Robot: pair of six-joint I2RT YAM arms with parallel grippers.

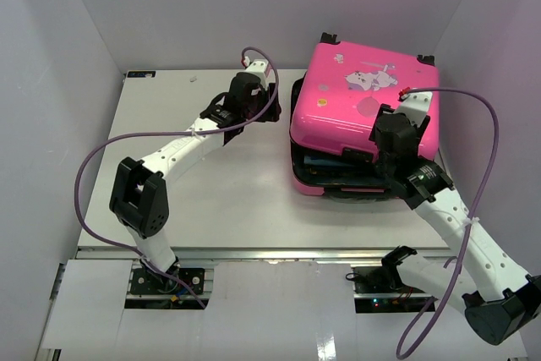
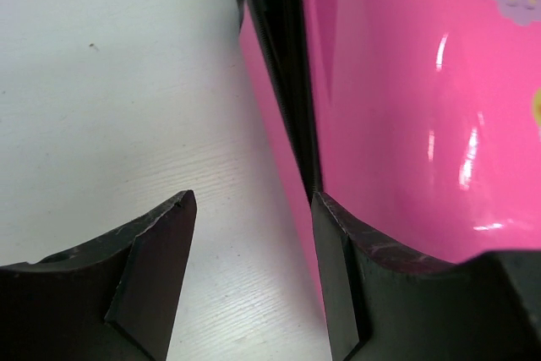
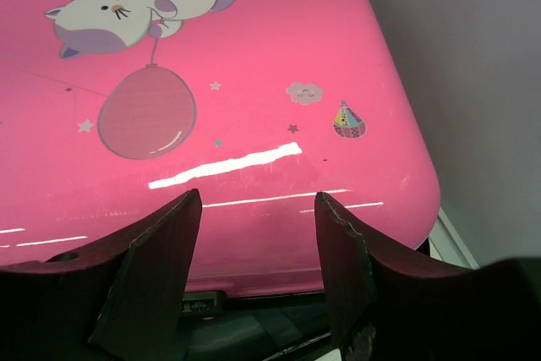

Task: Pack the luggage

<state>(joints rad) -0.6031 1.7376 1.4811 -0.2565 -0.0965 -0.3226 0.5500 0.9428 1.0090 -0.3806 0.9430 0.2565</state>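
The hot-pink luggage (image 1: 363, 99) lies at the back right of the table, its printed lid down over the lower shell with a gap at the near edge where blue contents (image 1: 325, 161) show. My left gripper (image 1: 275, 106) is open beside the case's left edge; in the left wrist view (image 2: 254, 281) its right finger (image 2: 338, 276) sits close against the pink side (image 2: 397, 90). My right gripper (image 1: 385, 137) is open, empty, over the lid's near right part; in the right wrist view (image 3: 258, 272) it sits above the lid (image 3: 211, 124).
The white table (image 1: 194, 166) stretches left of the case. Grey walls enclose the back and both sides; the right wall (image 3: 473, 82) is close to the case. Purple cables loop off both arms.
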